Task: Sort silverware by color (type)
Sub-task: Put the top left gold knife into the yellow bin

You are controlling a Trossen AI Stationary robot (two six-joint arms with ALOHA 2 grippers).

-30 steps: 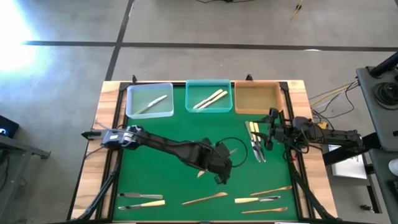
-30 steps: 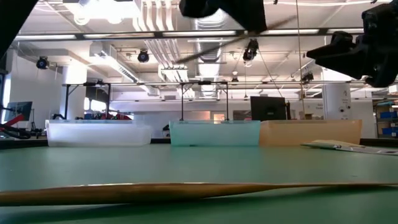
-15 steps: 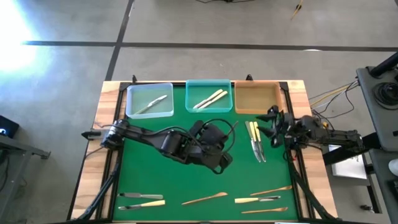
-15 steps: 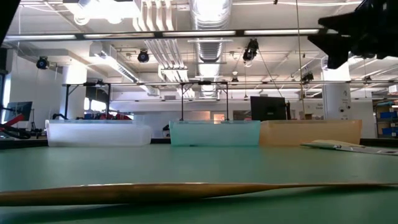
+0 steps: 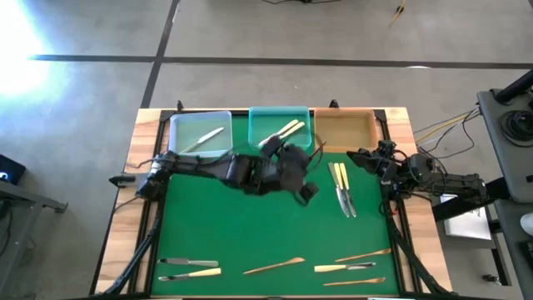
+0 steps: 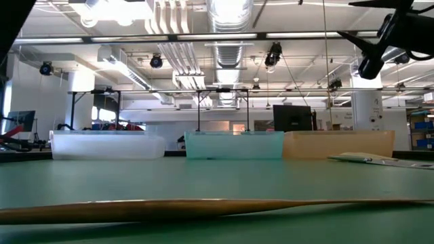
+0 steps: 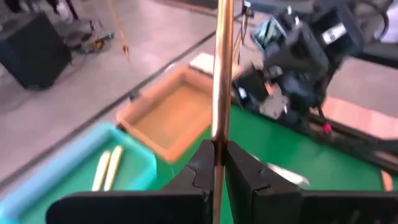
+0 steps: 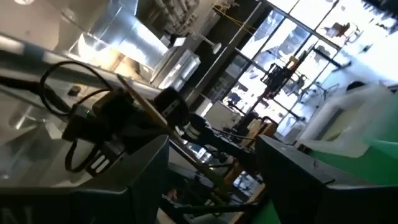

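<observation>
My left gripper (image 5: 301,173) hangs above the green mat, just near of the teal tray (image 5: 281,129), shut on a tan-brown wooden utensil (image 7: 221,74). The right wrist view shows that utensil (image 8: 144,107) too. The orange tray (image 7: 171,118) lies ahead of it. Two cream utensils (image 5: 281,132) lie in the teal tray, and a silver one (image 5: 202,138) lies in the clear tray (image 5: 200,133). My right gripper (image 5: 366,157) stands open at the mat's right edge, touching nothing. It also shows high in the low view (image 6: 386,30). My left gripper pinches the wooden utensil between its two fingers, low on the stretch that shows (image 7: 217,149). The long rest of the utensil sticks out past the fingertips. The utensil is lifted clear of the mat.
Cream and silver utensils (image 5: 342,188) lie on the mat left of my right gripper. More utensils lie along the near edge (image 5: 190,267), (image 5: 275,267), (image 5: 354,267). A wooden one (image 6: 203,207) fills the low view's foreground. The green mat's middle (image 5: 233,225) is bare.
My left gripper has risen and gone toward the far edge and the trays with the wooden utensil. It has tipped from pointing steeply down to a gentler downward slant. My right gripper has rolled about its own axis and tipped upward, staying open.
</observation>
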